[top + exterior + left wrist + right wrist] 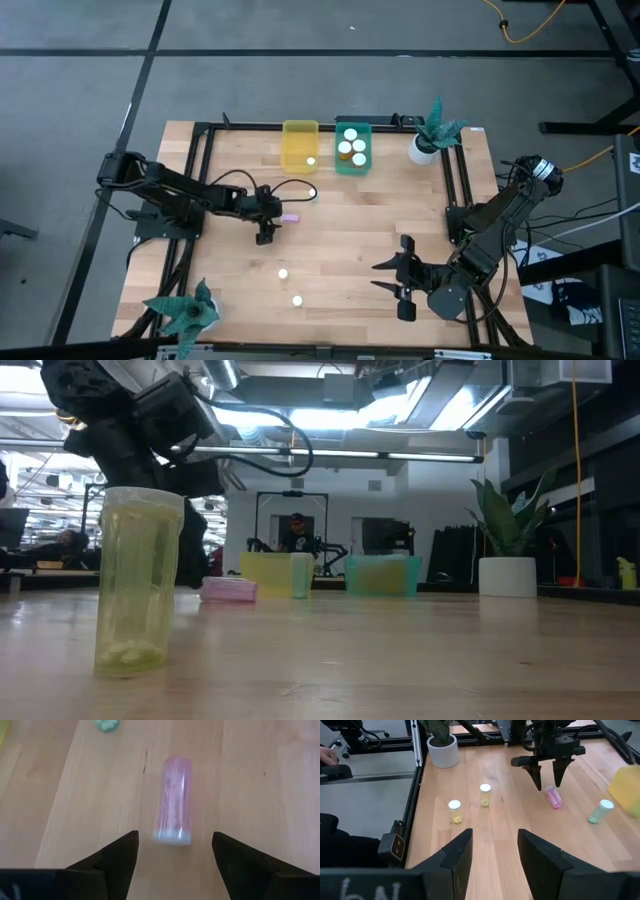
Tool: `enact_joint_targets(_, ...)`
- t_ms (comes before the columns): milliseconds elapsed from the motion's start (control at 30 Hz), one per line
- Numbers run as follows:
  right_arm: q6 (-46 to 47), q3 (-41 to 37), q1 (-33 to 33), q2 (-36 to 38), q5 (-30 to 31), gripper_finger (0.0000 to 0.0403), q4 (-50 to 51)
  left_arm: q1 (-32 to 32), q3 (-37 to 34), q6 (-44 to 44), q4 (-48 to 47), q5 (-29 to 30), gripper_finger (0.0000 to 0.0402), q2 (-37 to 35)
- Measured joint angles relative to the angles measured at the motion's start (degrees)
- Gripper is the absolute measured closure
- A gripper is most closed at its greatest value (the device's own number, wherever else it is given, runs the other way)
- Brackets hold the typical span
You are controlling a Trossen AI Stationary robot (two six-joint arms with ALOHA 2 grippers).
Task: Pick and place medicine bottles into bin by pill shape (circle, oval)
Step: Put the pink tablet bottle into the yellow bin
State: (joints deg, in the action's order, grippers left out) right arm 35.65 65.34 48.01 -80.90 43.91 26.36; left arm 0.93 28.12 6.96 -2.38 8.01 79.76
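A pink medicine bottle (173, 800) lies on its side on the table, its white-rimmed end (172, 838) toward my left gripper (175, 865). That gripper is open and hovers just short of that end, slanting down, one finger off to each side and neither touching. From across the table, the right wrist view shows it (546, 779) above the pink bottle (553, 797). A pale green bottle (599, 811) stands near the yellow bin (299, 146). The teal bin (352, 147) holds several white-capped bottles. Two yellow bottles (454, 812) (485, 795) stand upright nearer the front. My right gripper (398, 279) waits only partly open at the front right.
A white plant pot (423, 150) stands at the back right beside the teal bin, and another plant (185, 312) at the front left corner. A black frame rail (200, 180) runs along the table's sides. Bare wood lies between the two arms.
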Motion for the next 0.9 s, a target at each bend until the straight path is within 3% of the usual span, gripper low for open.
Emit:
enact_joint_targets(333,0.1,0.0,0.0,0.0,0.0,0.0245,0.4,0.0,0.2,-3.0,9.6,0.5,0.0154,7.7)
enact_joint_targets(900,3.0,0.0,0.0,0.0,0.0,0.0245,1.8,0.0,0.2,-2.9,7.6,0.5,0.0172,7.4)
